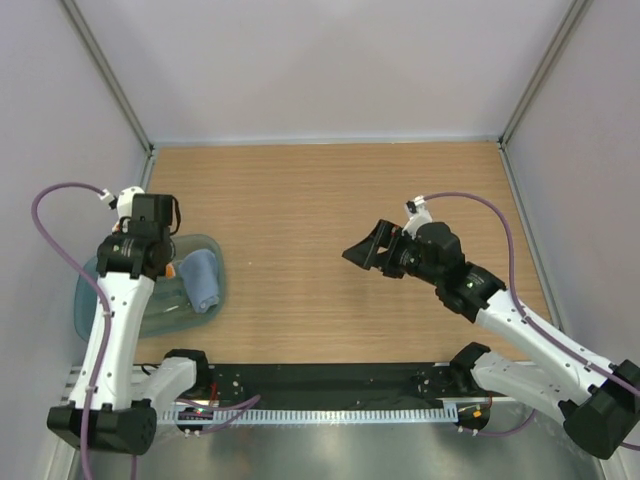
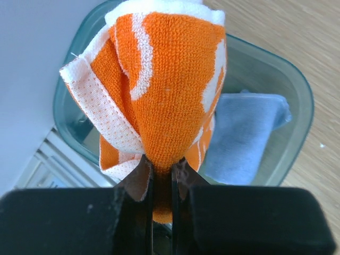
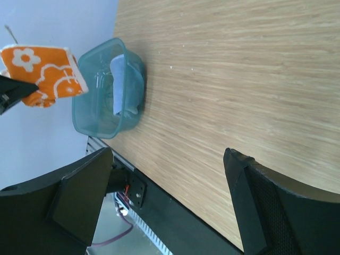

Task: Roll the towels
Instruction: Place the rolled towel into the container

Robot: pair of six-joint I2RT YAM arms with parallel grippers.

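The left jaws are pinched nearly shut on a fold of the orange-and-white towel, holding it bunched up in the air over the blue-green tray. Down in that tray the pale blue towel lies folded toward the right side. The tray sits at the left edge of the table. Over on the right, the right jaws stand wide apart with nothing between them, above the table and well apart from the tray.
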